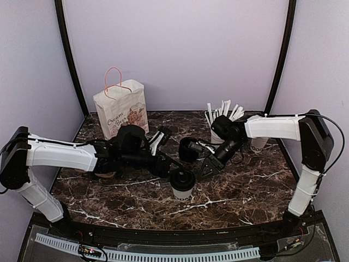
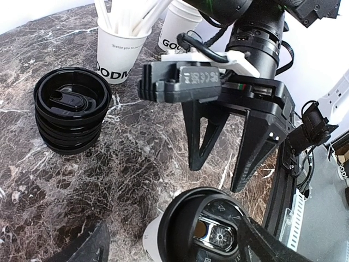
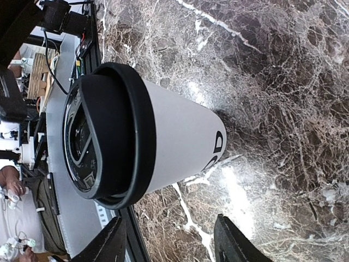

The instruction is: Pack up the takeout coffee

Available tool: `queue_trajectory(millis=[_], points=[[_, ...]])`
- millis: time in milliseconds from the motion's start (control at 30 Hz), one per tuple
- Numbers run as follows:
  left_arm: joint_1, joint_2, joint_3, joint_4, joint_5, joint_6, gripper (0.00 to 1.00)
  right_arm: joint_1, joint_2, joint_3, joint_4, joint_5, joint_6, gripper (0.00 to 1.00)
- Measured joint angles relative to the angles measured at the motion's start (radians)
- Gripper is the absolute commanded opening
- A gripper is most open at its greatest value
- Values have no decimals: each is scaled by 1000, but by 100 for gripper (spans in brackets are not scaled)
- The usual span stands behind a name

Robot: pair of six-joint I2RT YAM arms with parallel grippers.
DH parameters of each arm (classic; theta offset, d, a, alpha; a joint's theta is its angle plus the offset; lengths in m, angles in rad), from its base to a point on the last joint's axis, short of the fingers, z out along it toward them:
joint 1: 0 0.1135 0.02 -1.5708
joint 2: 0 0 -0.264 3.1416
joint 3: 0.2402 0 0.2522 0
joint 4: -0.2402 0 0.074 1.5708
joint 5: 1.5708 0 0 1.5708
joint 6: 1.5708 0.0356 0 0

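Jaws of both grippers stand spread: the right gripper (image 2: 217,177) hangs fingers-down just beside the takeout coffee (image 1: 182,184), gripping nothing, while the left gripper (image 1: 173,174) straddles it, one finger clear of the cup wall. On the marble counter (image 1: 245,188), toward the near edge and midway between the sides, the cup stands upright, long axis vertical, black lid up. Its lettering is partly turned away. The left fingertips are cut off at the bottom of the left wrist view.

Counted one takeout coffee (image 1: 182,184), one stack of black lids (image 2: 71,117), one cup of white sticks (image 2: 121,52), one stack of lidless white cups (image 2: 182,30), one paper bag (image 1: 121,112), and two grippers: left gripper (image 1: 178,176), right gripper (image 2: 217,177).
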Motion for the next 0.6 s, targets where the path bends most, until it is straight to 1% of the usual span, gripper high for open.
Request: queue_trajectory(millis=[167,367,600], points=[[32,21,39,-22,29,-22,74,36,-19,-3,-7,32,-40,58],[62,84,88,-13,105,-36,68,104,-35,-8,-5,90,-50,58],[61,130,93,-6,173,-48,61,97,-18,11,-5,161,-35,57]])
